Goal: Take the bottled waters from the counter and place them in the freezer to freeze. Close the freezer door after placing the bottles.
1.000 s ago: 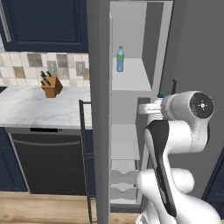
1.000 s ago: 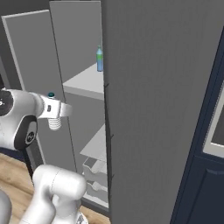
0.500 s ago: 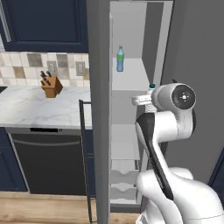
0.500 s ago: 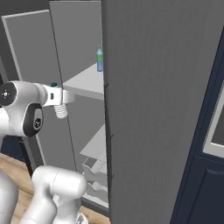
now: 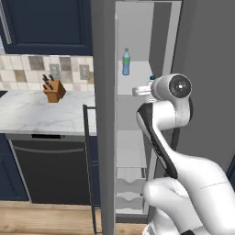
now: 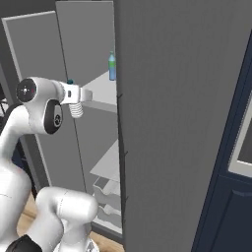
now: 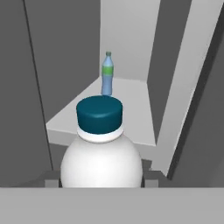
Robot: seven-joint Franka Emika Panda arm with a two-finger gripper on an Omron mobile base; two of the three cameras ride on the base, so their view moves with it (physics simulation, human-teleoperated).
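Green-labeled bottle stands on the freezer shelf, at 12 o'clock from the gripper. Jaws pinch the blue-capped bottle, not yet shelved. Freezer door remains open; closing is left.

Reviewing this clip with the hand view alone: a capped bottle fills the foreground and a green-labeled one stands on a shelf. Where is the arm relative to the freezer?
Observer: The gripper is at the open freezer's front, level with the upper shelf.
Operator: Is the green-labeled bottle alone there?
Observer: Yes, the green-labeled bottle stands upright, alone, near the back.
Operator: Any bottles left on the counter?
Observer: The counter shows a knife block, no bottles.
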